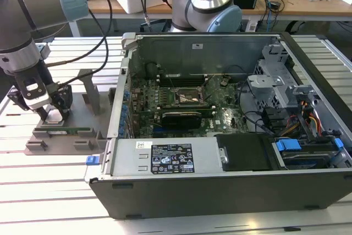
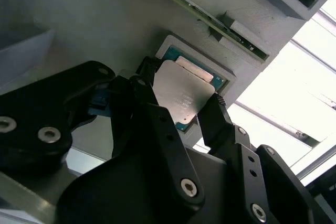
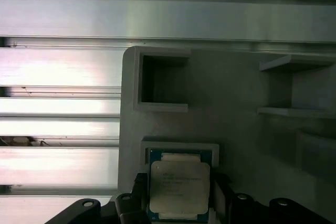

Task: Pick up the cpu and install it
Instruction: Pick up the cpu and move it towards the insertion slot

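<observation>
Aluminium slatted bench (image 1: 55,191) carrying an open computer case (image 1: 220,191) and, to the exterior view's left, a grey holder (image 1: 82,130). Above that holder, black gripper (image 1: 53,115), fingers (image 2: 215,119) pinching the cpu (image 2: 184,95) by two opposite edges. Silvery face up, at its square recess (image 2: 223,80), well apart from the case's socket (image 1: 184,97).

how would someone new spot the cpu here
Beside the open computer case, on the exterior view's left, stands a grey fixture. The cpu lies in its square pocket under the pincer: a flat square chip with silvery top, unlike the long green memory stick alongside.
</observation>
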`<state>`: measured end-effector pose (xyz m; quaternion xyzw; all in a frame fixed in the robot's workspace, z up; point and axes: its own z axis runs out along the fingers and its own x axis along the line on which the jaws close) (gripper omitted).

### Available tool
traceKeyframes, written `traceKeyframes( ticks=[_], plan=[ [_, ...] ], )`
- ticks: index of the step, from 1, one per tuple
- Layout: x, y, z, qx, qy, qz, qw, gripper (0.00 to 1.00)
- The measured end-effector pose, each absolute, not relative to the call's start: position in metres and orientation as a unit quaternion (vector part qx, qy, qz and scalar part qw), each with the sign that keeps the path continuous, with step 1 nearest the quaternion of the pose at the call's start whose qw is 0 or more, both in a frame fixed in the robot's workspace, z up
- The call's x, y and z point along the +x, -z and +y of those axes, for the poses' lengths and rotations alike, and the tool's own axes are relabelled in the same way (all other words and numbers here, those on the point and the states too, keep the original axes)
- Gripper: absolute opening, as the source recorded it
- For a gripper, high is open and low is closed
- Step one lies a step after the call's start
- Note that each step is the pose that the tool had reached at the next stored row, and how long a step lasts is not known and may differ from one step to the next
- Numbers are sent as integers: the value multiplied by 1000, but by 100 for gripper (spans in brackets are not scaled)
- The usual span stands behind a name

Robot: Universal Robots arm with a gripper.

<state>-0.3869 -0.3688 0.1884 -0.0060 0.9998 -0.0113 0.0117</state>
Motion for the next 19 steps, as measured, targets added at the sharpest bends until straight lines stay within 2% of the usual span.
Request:
traceKeyframes(
  ticks=[4, 6, 19],
  plan=[
    [-387, -188, -369, -6, 11, 1000, 12, 60],
    [-387, -188, -369, -6, 11, 1000, 12, 55],
    [-386, -190, -369, -6, 11, 1000, 12, 55]
  ],
)
